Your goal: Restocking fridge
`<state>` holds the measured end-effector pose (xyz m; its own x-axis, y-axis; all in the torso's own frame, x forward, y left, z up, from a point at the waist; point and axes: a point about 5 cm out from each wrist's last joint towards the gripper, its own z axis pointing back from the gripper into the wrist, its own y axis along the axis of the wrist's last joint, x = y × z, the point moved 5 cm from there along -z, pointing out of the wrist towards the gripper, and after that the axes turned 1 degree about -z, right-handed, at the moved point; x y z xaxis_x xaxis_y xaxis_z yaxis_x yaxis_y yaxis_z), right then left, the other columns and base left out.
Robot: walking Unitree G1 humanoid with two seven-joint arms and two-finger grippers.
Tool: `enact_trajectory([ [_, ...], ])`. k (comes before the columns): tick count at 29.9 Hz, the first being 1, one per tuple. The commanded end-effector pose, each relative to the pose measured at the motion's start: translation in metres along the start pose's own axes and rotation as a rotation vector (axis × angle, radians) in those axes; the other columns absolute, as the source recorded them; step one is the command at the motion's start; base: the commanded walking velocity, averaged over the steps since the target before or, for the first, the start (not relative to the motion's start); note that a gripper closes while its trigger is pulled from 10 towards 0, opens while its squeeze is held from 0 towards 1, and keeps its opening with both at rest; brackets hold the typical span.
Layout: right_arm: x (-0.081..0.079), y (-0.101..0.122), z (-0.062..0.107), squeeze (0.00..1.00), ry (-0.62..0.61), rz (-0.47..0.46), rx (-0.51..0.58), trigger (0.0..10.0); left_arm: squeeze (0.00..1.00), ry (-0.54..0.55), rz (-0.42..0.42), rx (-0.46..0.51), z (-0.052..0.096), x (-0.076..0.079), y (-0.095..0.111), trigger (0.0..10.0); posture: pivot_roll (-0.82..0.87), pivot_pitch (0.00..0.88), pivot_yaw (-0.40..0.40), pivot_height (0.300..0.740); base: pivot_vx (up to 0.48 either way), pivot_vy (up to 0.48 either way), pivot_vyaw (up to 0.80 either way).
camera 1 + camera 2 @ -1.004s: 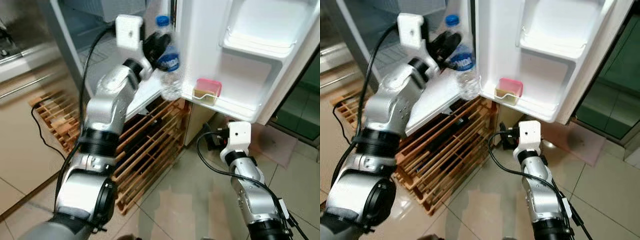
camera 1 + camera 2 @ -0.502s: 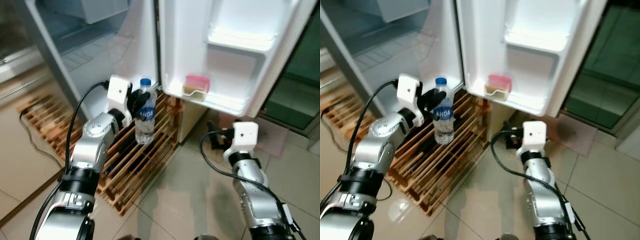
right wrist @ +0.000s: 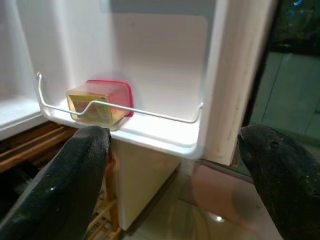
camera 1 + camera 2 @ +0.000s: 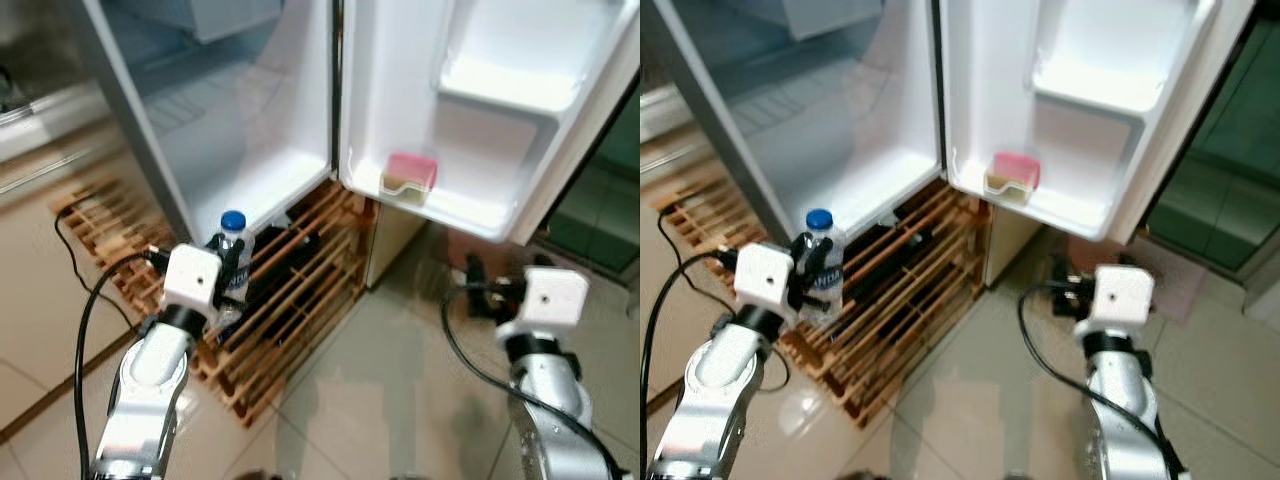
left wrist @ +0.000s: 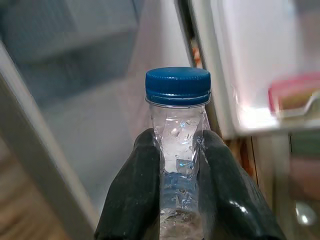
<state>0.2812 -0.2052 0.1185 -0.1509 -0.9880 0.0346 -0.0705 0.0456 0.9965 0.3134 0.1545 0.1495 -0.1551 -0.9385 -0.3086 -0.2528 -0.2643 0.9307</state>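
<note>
Overhead, the open fridge [image 4: 250,150] spans the upper frame, its door [image 4: 520,120] swung to upper right. Door shelf [image 3: 150,131] holds a pink-lidded container [image 4: 410,176], centre right. Wooden rack [image 4: 290,300] lies on the floor, centre. Left gripper [image 5: 177,200], lower left, pinches an upright water bottle [image 5: 178,150] below its blue cap [image 5: 178,86]. Right gripper [image 3: 172,185], lower right, spread wide, touching nothing.

1. Bottle [image 5: 178,150]: clear crinkled plastic, with a matt blue ribbed cap [image 5: 178,86].
2. Fridge door [image 4: 470,110]: smooth glossy white plastic.
3. Rack [image 4: 290,300]: bare wooden slats.
4. Floor [image 4: 390,400]: glossy tiles.
</note>
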Motion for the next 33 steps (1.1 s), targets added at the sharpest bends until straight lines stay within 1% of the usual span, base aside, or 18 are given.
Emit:
enact_trajectory([
  [1, 0.000, 0.001, 0.000, 0.10, 0.006, -0.010, 0.008, 10.0, 0.00, 0.003, 0.007, 0.039, -0.006, 0.003, 0.012, 10.0, -0.10, 0.000, 0.040, 0.740, 0.000, 0.000, 0.00],
  [2, -0.002, 0.000, 0.000, 0.10, 0.018, -0.004, 0.009, 10.0, 0.00, -0.024, 0.034, 0.010, -0.010, 0.011, 0.008, 10.0, -0.11, 0.000, 0.042, 0.740, 0.000, 0.000, 0.00],
  [4, -0.002, 0.000, 0.000, 0.10, 0.018, -0.004, 0.009, 10.0, 0.00, -0.024, 0.034, 0.010, -0.010, 0.011, 0.008, 10.0, -0.11, 0.000, 0.042, 0.740, 0.000, 0.000, 0.00],
  [5, -0.005, 0.000, -0.001, 0.11, 0.028, 0.003, 0.008, 10.0, 0.00, -0.050, 0.072, -0.014, -0.013, 0.019, 0.005, 10.0, -0.11, 0.000, 0.044, 0.740, 0.000, 0.000, 0.00],
  [6, -0.006, 0.001, -0.001, 0.10, 0.033, 0.008, 0.004, 10.0, 0.00, -0.084, 0.123, -0.018, -0.014, 0.028, 0.007, 10.0, -0.12, 0.000, 0.046, 0.740, 0.000, 0.000, 0.00],
  [7, -0.006, 0.001, -0.001, 0.10, 0.033, 0.008, 0.004, 10.0, 0.00, -0.084, 0.123, -0.018, -0.014, 0.028, 0.007, 10.0, -0.12, 0.000, 0.046, 0.740, 0.000, 0.000, 0.00],
  [8, -0.007, 0.001, -0.001, 0.10, 0.041, 0.022, 0.003, 10.0, 0.00, -0.110, 0.175, -0.021, -0.015, 0.034, 0.008, 10.0, -0.12, 0.000, 0.046, 0.740, 0.000, 0.000, 0.00],
  [9, -0.007, 0.001, -0.002, 0.10, 0.047, 0.032, 0.001, 10.0, 0.00, -0.128, 0.202, -0.005, -0.017, 0.039, 0.012, 10.0, -0.13, 0.000, 0.047, 0.740, 0.480, 0.000, 0.00],
  [13, -0.007, 0.001, -0.002, 0.10, 0.052, 0.040, 0.000, 10.0, 0.00, -0.135, 0.211, 0.003, -0.019, 0.041, 0.014, 10.0, -0.13, 0.000, 0.047, 0.740, 0.480, 0.000, 0.00],
  [14, -0.006, 0.002, -0.004, 0.10, 0.055, 0.050, 0.006, 10.0, 0.00, -0.134, 0.223, 0.024, -0.023, 0.042, 0.019, 10.0, -0.14, 0.000, 0.043, 0.740, 0.480, 0.000, 0.00],
  [16, -0.007, 0.011, -0.008, 0.10, 0.060, 0.072, 0.043, 10.0, 0.00, -0.126, 0.249, 0.056, -0.028, 0.042, 0.029, 10.0, -0.15, 0.000, 0.038, 0.740, 0.476, 0.000, 0.00],
  [19, -0.007, 0.022, -0.009, 0.10, 0.068, 0.087, 0.083, 10.0, 0.00, -0.112, 0.265, 0.072, -0.030, 0.041, 0.034, 10.0, -0.15, 0.000, 0.032, 0.740, 0.465, 0.000, 0.00],
  [21, -0.007, 0.023, -0.009, 0.10, 0.071, 0.089, 0.083, 10.0, 0.00, -0.114, 0.286, 0.069, -0.031, 0.042, 0.036, 10.0, -0.15, 0.000, 0.031, 0.740, 0.461, 0.000, 0.00],
  [24, -0.008, 0.021, -0.010, 0.10, 0.074, 0.089, 0.078, 10.0, 0.00, -0.113, 0.289, 0.090, -0.033, 0.041, 0.042, 10.0, -0.15, 0.000, 0.032, 0.740, 0.461, 0.000, 0.00],
  [27, -0.009, 0.021, -0.011, 0.10, 0.076, 0.088, 0.078, 10.0, 0.00, -0.106, 0.301, 0.094, -0.035, 0.040, 0.044, 10.0, -0.14, 0.000, 0.032, 0.740, 0.449, 0.000, 0.00],
  [32, -0.015, 0.020, -0.007, 0.10, 0.104, 0.067, 0.077, 10.0, 0.00, -0.085, 0.309, 0.098, -0.035, 0.035, 0.045, 10.0, -0.14, 0.000, 0.031, 0.740, 0.329, 0.347, 0.00],
  [33, -0.017, 0.017, 0.001, 0.11, 0.141, 0.073, 0.068, 10.0, 0.00, -0.086, 0.304, 0.101, -0.035, 0.036, 0.047, 10.0, -0.13, 0.000, 0.027, 0.740, 0.315, 0.364, 0.00],
])
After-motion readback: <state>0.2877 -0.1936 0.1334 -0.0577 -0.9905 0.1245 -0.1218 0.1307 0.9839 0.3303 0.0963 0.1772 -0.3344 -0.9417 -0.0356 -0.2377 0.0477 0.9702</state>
